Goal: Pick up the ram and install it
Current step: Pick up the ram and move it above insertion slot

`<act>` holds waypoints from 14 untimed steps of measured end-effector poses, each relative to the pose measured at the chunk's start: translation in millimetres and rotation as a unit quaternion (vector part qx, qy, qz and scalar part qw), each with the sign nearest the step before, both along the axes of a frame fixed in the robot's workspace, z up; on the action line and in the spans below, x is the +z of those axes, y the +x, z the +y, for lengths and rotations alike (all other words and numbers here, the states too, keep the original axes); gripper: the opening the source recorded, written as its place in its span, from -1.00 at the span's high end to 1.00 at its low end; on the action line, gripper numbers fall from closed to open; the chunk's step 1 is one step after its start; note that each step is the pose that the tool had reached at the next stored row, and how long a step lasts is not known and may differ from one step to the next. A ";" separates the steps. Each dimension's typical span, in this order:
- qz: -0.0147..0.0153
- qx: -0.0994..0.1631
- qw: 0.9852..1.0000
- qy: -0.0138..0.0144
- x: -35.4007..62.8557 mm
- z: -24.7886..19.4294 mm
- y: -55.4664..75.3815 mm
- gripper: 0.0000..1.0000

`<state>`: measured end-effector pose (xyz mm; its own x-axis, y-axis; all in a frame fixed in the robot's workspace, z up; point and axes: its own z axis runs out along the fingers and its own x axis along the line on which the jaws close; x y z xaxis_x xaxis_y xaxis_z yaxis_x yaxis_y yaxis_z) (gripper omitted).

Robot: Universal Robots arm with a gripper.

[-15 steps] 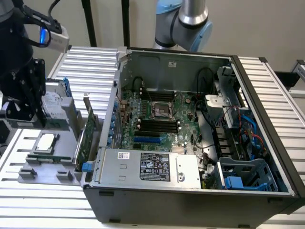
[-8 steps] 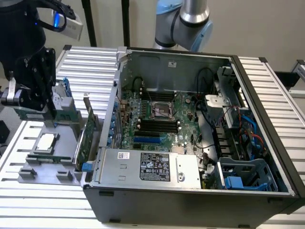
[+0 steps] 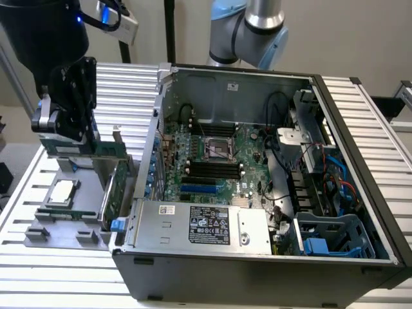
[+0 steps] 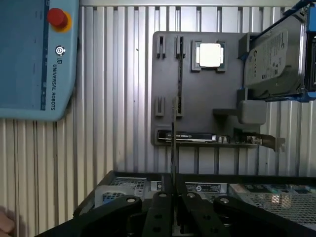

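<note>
The ram (image 3: 103, 151), a narrow green board, hangs level above the grey fixture (image 3: 38, 235) at the exterior view's left of the open computer case (image 3: 257, 270). My gripper (image 3: 67, 138) is shut on it from above. In the wrist view the ram (image 4: 174, 133) appears edge-on as a thin dark line running out from between the black fingers (image 4: 160, 207) of my gripper (image 4: 174, 202). The motherboard's black memory slots (image 3: 212, 170) lie inside the case, well to the exterior view's right of the ram.
The fixture (image 4: 197, 89) also carries a square silver processor (image 3: 61, 192), a large green expansion card with a metal bracket (image 3: 116, 190) and a hard drive (image 4: 276, 59). A blue teach pendant (image 4: 34, 59) lies on the slatted table. A power supply (image 3: 199, 225) fills the case's front.
</note>
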<state>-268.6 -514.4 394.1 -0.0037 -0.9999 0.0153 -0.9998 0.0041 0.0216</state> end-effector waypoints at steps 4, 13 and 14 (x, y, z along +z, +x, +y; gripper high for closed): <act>0.000 0.000 1.000 0.000 1.3 1.8 18.0 1.00; 0.000 0.000 1.000 0.000 1.6 4.9 59.0 1.00; 0.000 0.000 1.000 0.000 1.6 5.2 63.5 1.00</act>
